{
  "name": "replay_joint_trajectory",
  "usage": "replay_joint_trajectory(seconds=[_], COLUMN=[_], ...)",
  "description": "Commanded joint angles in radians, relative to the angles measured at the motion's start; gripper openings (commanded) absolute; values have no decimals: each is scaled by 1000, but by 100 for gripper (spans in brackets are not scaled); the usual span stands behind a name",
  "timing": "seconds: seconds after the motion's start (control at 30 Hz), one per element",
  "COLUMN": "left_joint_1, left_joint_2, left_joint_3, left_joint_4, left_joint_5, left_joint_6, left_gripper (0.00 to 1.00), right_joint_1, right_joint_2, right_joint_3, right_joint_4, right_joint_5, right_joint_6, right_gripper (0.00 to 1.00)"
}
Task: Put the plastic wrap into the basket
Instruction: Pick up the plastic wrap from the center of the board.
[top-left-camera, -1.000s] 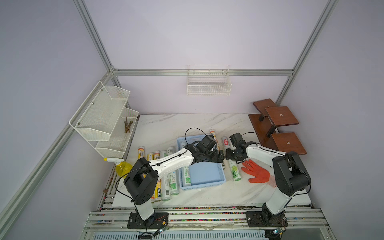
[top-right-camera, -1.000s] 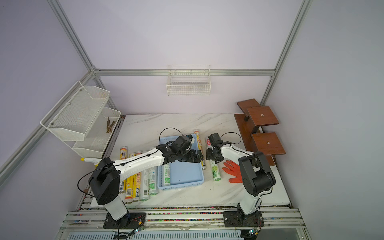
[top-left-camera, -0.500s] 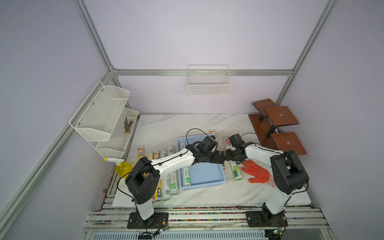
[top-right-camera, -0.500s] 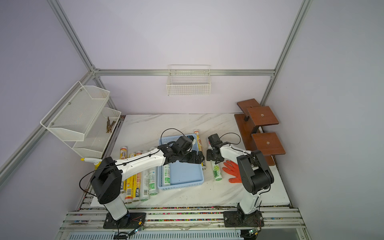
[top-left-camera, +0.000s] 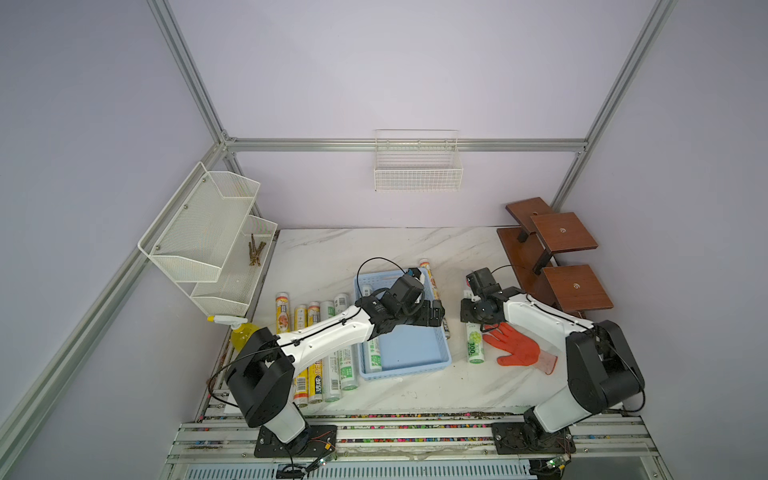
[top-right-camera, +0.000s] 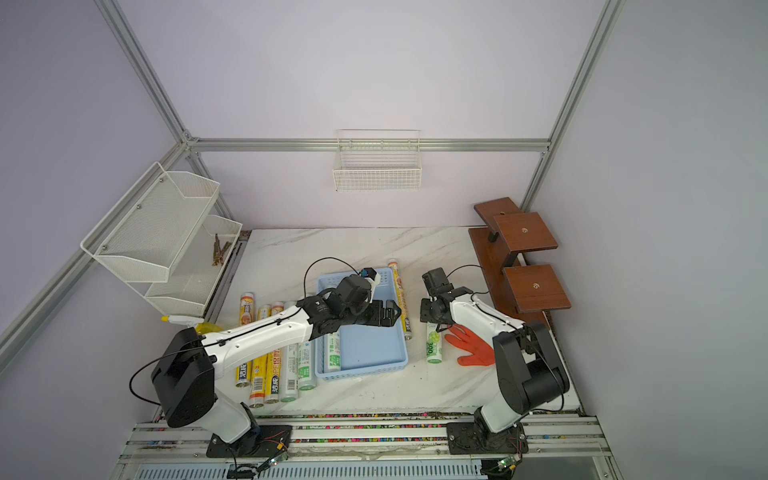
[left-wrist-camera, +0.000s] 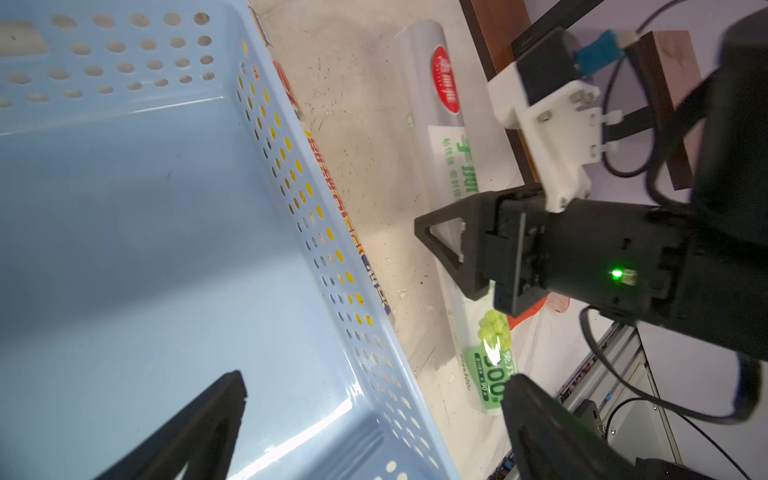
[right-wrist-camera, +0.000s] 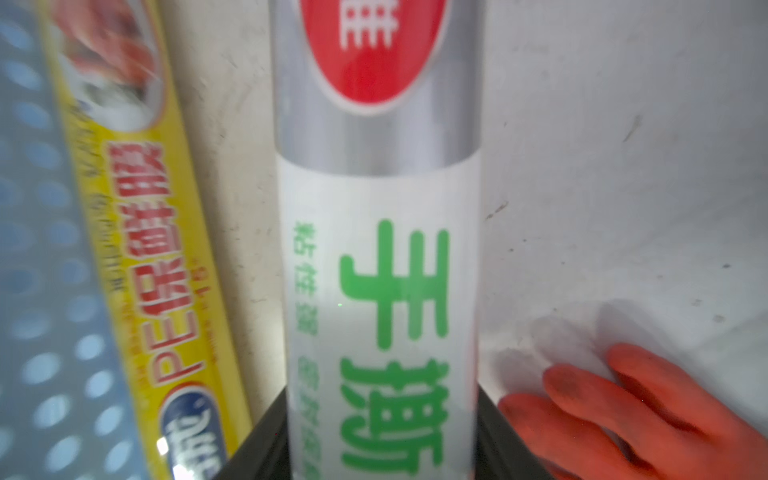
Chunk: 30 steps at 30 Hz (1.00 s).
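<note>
Shows the left gripper (top-left-camera: 438, 313) spread wide over the basket (top-left-camera: 411, 353) and the right gripper (top-left-camera: 471, 319) clamped on the white green-print roll (top-left-camera: 475, 349) at the basket's 3 o'clock.

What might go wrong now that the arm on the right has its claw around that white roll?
The orange glove's fingers lie right beside the right gripper on the white roll; they might snag. The left gripper hangs open over the basket's side nearest that roll, so the arms might bump. The yellow roll lies in between and might get knocked.
</note>
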Motion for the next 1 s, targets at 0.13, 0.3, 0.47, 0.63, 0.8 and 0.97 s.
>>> replay_joint_trajectory(seconds=[0.13, 0.3, 0.47, 0.63, 0.8, 0.97], left_joint_1=[-4, -3, -1, 7, 16, 21], left_joint_2=[-174, -291, -419, -552, -682, -775], left_joint_3=[-90, -167, -251, -332, -416, -504], left_joint_4=[84, 83, 27, -56, -102, -71], left_joint_5=[-170, -272, -366, -443, -495, -512], left_joint_6=[26, 31, 38, 27, 7, 0], left_gripper=[100, 100, 100, 100, 100, 100], right_joint_1=[-2, 11, 125, 282, 345, 376], right_joint_2=[-210, -219, -131, 4, 112, 194], right_joint_3=[55, 89, 146, 206, 225, 217], right_joint_4=[57, 131, 244, 342, 376, 410], right_joint_5=[-160, -360, -414, -398, -377, -453], right_joint_6=[27, 144, 254, 339, 379, 401], right_gripper=[42, 41, 41, 41, 42, 42])
